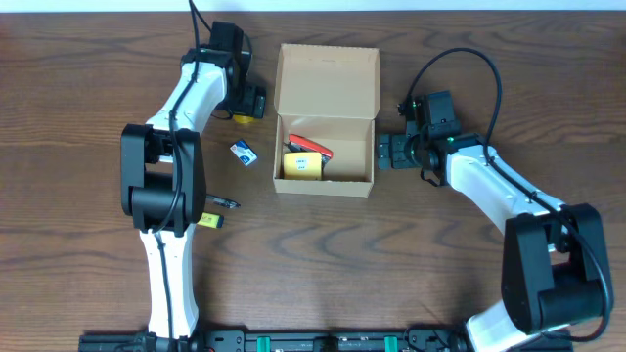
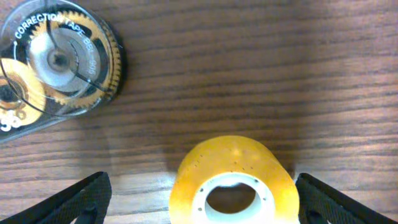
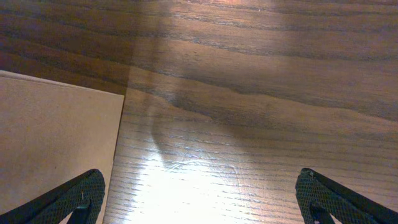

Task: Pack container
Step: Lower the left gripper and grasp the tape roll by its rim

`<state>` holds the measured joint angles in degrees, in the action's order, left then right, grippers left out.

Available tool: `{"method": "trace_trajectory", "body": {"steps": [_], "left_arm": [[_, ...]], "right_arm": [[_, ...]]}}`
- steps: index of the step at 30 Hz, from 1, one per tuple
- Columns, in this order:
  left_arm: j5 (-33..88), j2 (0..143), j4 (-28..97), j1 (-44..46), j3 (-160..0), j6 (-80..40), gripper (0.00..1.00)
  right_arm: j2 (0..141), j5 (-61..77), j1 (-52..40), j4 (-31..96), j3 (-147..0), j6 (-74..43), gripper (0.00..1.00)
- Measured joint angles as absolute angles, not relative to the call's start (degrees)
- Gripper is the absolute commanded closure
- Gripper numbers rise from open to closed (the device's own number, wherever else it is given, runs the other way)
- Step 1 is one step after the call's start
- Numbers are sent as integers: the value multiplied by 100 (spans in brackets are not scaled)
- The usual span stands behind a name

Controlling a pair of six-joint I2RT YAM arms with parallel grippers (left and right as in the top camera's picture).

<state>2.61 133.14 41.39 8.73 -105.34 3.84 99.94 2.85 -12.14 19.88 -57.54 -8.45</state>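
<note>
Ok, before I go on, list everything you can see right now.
box: 1, tan, table centre, lid open
thin item: 1, red, in box
flat item: 1, yellow, in box
tape roll: 1, yellow, between left jaws
correction tape: 1, clear, beside roll
small packet: 1, blue-white, left of box
small pieces: 2, black and yellow, near left arm
table: 1, brown wood
left arm: 1, white-black, jaws open
right arm: 1, white-black, jaws open beside box

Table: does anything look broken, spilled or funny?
Nothing stands out. The box sits open and upright, undamaged. A tape roll and a correction tape lie loose on the table, not yet packed.
</note>
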Motion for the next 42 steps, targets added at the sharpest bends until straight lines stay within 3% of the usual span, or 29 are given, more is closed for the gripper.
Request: {"method": "trace_trajectory", "body": {"steps": [24, 42], "left_arm": [[193, 13332, 4023, 873, -10420, 30, 15], [-156, 13332, 4128, 882, -10425, -471, 36]], "right_arm": [[9994, 285, -1214, 1988, -5754, -845, 1], [9994, 285, -1214, 1988, -5754, -845, 1]]}}
